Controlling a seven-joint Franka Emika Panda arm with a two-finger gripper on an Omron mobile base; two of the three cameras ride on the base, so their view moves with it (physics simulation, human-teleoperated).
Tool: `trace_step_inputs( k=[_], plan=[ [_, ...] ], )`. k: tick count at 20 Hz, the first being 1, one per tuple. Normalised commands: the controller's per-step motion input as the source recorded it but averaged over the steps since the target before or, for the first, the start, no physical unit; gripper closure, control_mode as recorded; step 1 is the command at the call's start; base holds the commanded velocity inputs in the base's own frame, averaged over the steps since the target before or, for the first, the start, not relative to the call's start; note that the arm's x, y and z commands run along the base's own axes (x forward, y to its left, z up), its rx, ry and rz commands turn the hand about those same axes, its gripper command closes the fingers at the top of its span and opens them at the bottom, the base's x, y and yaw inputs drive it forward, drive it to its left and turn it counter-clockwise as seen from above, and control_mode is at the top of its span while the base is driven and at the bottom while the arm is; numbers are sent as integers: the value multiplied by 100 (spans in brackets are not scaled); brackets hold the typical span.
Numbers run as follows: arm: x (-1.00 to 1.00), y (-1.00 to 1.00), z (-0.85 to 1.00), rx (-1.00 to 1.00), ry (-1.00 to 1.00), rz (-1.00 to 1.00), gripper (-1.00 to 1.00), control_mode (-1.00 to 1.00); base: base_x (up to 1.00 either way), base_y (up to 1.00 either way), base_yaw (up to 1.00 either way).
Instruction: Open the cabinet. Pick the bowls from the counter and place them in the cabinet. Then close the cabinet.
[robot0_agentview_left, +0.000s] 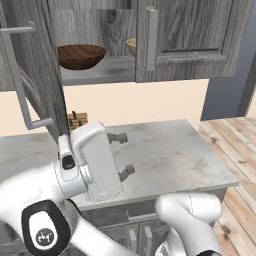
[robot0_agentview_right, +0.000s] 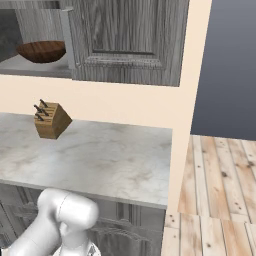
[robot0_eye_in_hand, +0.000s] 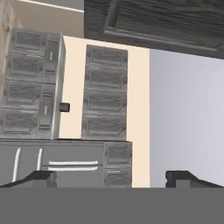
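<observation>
Both bowls, the brown bowl (robot0_agentview_left: 80, 55) and the tan bowl (robot0_agentview_left: 131, 46), sit inside the cabinet (robot0_agentview_left: 192, 37); my gripper (robot0_agentview_left: 122, 155) hangs released over the counter (robot0_agentview_left: 170, 150); I judge closing remains; push the left door (robot0_agentview_left: 30, 85) gently, from its outer face.

The cabinet (robot0_agentview_left: 107, 71) shelf holds 2 bowls (robot0_agentview_left: 80, 55); counter (robot0_agentview_right: 100, 155) carries a knife block (robot0_agentview_right: 51, 120).

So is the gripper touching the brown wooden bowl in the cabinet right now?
Apart. The left base view shows the gripper open low over the counter, with the brown wooden bowl well above on the cabinet shelf.
</observation>
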Motion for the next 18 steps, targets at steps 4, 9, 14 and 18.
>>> trace_step_inputs(
  k=[4, 9, 14, 18],
  plan=[
    [0, 74, -21, 0, 0, -3, -100, -100, 0, 0, 0],
    [4, 78, -8, 0, 0, -1, -100, -100, 0, 0, 0],
    [15, 76, 0, 0, 0, 0, -100, -100, 0, 0, 0],
    [27, 69, -3, 0, 5, 0, -100, -100, 0, 0, 0]
  ],
)
